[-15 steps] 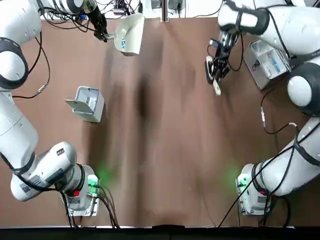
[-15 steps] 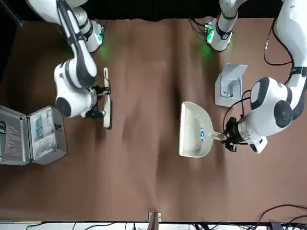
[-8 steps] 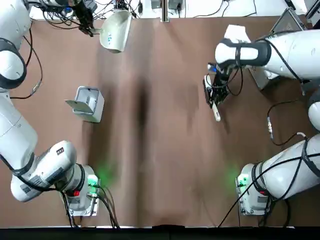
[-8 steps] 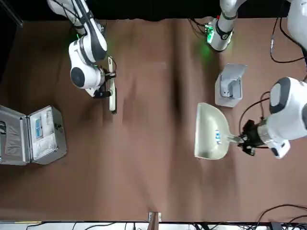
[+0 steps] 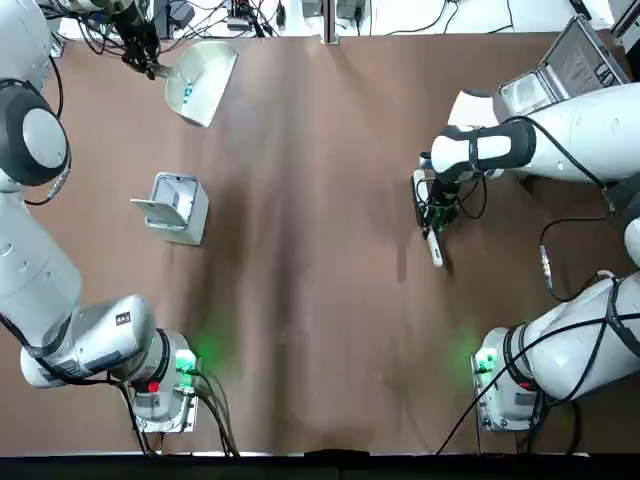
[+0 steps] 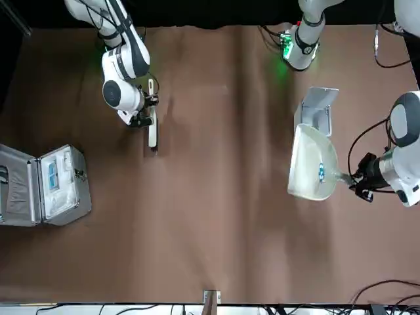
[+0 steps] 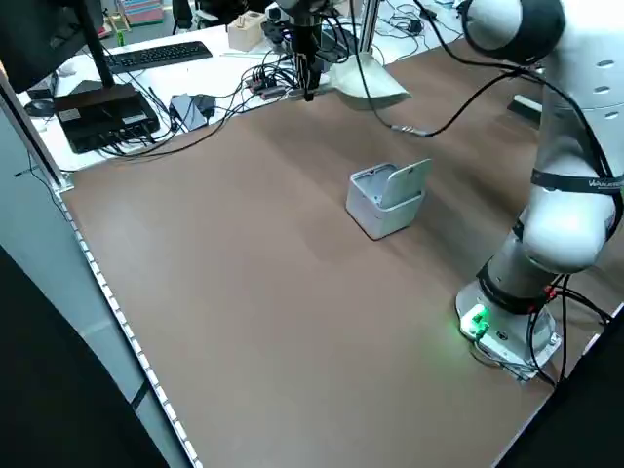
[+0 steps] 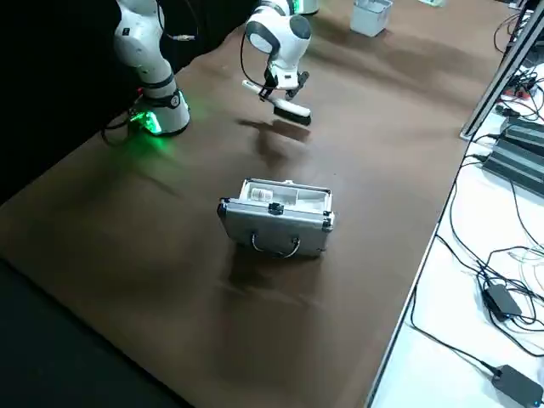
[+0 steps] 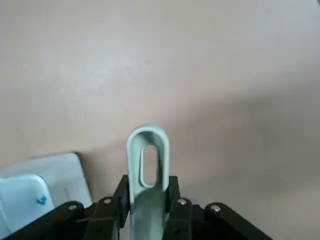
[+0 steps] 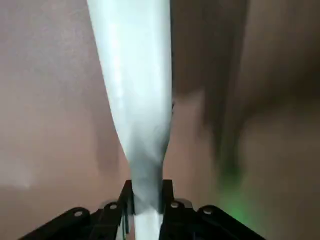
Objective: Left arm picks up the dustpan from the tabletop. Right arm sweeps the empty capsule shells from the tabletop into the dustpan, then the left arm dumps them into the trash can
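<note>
The dustpan [image 5: 200, 80] hangs at the top view's upper left, your left gripper [image 5: 150, 68] clamped on its handle (capsule shells [image 5: 187, 92] apparently inside); your right gripper [image 5: 432, 212] grips the brush [image 5: 433, 245] centre-right.

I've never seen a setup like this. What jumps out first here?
The left gripper holds a cream dustpan by its handle at the table's far edge, beyond the small grey trash can with its lid flipped up. The right gripper holds a slim white brush; a silver case stands open nearby.
</note>
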Available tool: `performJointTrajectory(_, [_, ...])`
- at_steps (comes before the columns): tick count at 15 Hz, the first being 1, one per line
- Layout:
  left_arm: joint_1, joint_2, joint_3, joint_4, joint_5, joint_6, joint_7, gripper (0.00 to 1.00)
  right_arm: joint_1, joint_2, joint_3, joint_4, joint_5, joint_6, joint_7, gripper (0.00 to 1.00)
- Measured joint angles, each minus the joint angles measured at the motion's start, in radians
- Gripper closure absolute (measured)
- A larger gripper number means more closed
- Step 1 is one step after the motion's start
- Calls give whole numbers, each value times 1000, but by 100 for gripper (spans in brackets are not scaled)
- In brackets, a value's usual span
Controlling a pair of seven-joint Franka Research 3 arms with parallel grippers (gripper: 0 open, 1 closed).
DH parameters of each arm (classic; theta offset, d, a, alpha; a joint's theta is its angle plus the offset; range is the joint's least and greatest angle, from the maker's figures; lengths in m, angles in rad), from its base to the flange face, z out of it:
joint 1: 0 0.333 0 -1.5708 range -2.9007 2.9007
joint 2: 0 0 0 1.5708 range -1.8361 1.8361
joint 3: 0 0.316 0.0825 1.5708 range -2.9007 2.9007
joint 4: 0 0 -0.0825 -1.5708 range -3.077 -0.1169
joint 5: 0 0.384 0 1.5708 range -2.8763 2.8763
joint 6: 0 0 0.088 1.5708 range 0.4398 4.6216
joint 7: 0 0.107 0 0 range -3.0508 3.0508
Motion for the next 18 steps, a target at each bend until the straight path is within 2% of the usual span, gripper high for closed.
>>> performJointTrajectory(2, [-46,-33,77,-43,-1,4,44,67,0,0,-1,-10,0,24,0,74])
performJointTrajectory(5, [-69,-84,142,-127,-1,58,100,67,-3,12,-5,-22,0,65,-3,74])
performJointTrajectory(12, [-68,-176,167,-335,-2,299,118,67,-67,56,-8,-18,0,106,-31,74])
performJointTrajectory(18, [-40,-217,177,-426,-2,486,142,67,-84,82,-8,7,0,106,-37,74])
